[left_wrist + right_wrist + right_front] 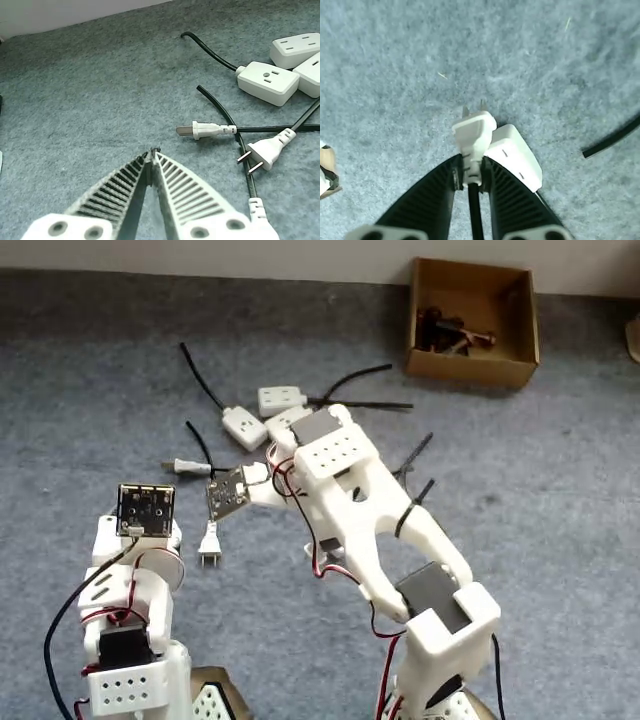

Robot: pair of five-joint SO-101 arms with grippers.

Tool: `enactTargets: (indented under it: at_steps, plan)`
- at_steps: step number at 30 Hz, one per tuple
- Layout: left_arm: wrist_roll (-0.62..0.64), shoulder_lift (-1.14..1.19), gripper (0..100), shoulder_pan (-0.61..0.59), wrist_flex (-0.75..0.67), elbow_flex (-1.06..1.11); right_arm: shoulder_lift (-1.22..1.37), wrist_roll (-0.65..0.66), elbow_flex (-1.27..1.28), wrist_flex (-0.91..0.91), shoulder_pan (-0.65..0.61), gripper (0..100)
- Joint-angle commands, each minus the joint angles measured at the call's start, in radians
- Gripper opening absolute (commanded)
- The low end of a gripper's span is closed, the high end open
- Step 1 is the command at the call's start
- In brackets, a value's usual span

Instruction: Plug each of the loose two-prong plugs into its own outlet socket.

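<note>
High view looks down over the whole surface [120, 370]. Wrist views sit close above it. The left wrist view shares the outlet sockets [266, 82].

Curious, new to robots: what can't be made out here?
High view: brown cardboard box's dark contents, too small.
Left wrist view: a white plastic outlet block, cut by the edge.
Right wrist view: white socket block, partly behind the white two-prong plug the right gripper holds.
</note>
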Motion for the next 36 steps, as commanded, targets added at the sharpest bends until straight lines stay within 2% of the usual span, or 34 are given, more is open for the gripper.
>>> enactTargets:
  at_steps: [1, 11, 27, 36]
  plan:
    - [-0.009, -0.013, 1, 0.018, -0.023, -0.01, -0.022, -0.012, -0.012, 0.027, 0.004, 0.5]
    - [-0.009, -0.013, 1, 0.018, -0.025, -0.008, -0.025, -0.012, -0.298, 0.182, 0.073, 0.5]
    - [-0.009, -0.013, 1, 0.019, -0.025, -0.007, -0.004, -0.046, -0.297, 0.173, 0.189, 0.5]
    - [-0.009, -0.013, 1, 0.019, -0.025, -0.005, 0.059, -0.003, -0.305, 0.174, 0.191, 0.5]
